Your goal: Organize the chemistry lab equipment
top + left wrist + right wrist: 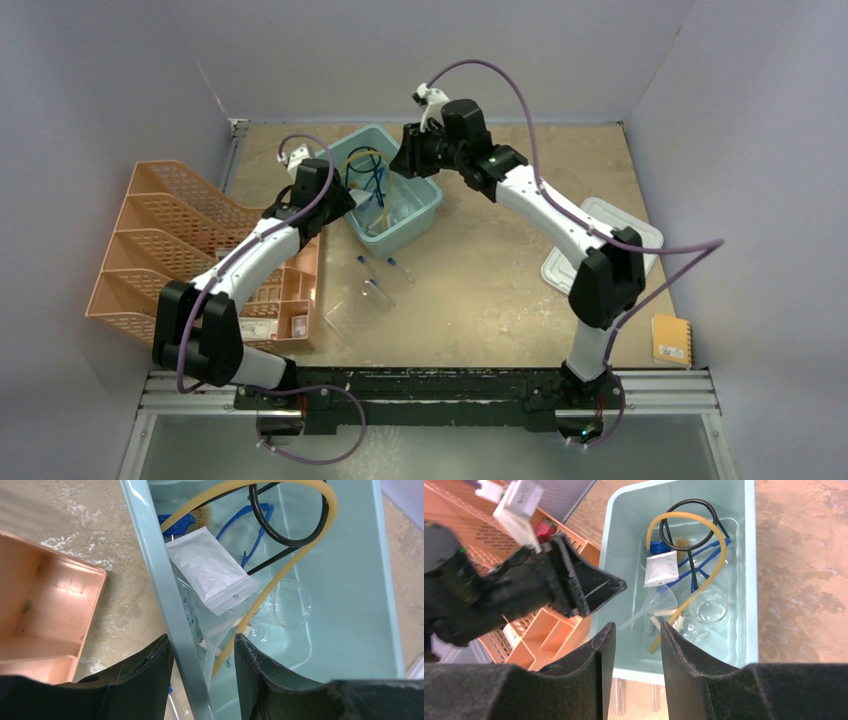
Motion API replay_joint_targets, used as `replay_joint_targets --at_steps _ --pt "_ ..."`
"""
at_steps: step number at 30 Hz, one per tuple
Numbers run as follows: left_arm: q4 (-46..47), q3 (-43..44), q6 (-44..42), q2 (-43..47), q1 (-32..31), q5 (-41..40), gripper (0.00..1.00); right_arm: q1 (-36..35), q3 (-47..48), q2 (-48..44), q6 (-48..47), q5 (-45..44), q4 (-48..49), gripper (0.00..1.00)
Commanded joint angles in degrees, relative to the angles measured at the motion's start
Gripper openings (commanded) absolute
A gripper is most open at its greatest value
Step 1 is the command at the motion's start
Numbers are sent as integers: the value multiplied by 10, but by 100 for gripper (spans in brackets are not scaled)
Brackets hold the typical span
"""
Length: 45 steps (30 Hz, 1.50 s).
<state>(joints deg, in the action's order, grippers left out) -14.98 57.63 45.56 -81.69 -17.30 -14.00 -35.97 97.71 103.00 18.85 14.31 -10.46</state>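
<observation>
Tan tabletop [500, 270]: teal bin [425, 215] contains amber rubber tubing [719, 535], black wire ring stand [689, 502], blue-framed safety glasses [704, 555]. Left gripper [201, 645] jaws apart, straddling one bin wall. Right gripper [636, 630] jaws apart, empty, above bin. Blue-capped tubes [368, 264] lie on tabletop near bin.

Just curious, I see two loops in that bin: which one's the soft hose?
The amber rubber tubing, a pale yellow arch; the black wire ring stand is thin and dark.
</observation>
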Motion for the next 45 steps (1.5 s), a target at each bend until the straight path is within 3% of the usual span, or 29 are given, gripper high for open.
replay_joint_targets --at_steps 1,7,15,26,36,41,45 --pt "59 33 -33 -21 3 53 44 0 -56 -72 -40 -15 -3 40" --pt "88 65 -46 -50 3 89 42 -1 -176 -142 -100 -52 2 40" --pt "123 107 13 -127 3 124 41 -2 -309 -218 -121 -71 -3 41" --pt "185 185 58 -205 3 186 42 -67 -411 -223 -118 -135 61 51" --pt "36 226 -1 -96 5 105 60 -168 -366 -110 -122 -233 80 51" --pt "-63 221 -34 24 7 -30 64 -188 -321 -42 -81 -269 54 51" --pt "-121 196 -48 92 8 -92 64 -193 -274 -1 -81 -261 45 52"
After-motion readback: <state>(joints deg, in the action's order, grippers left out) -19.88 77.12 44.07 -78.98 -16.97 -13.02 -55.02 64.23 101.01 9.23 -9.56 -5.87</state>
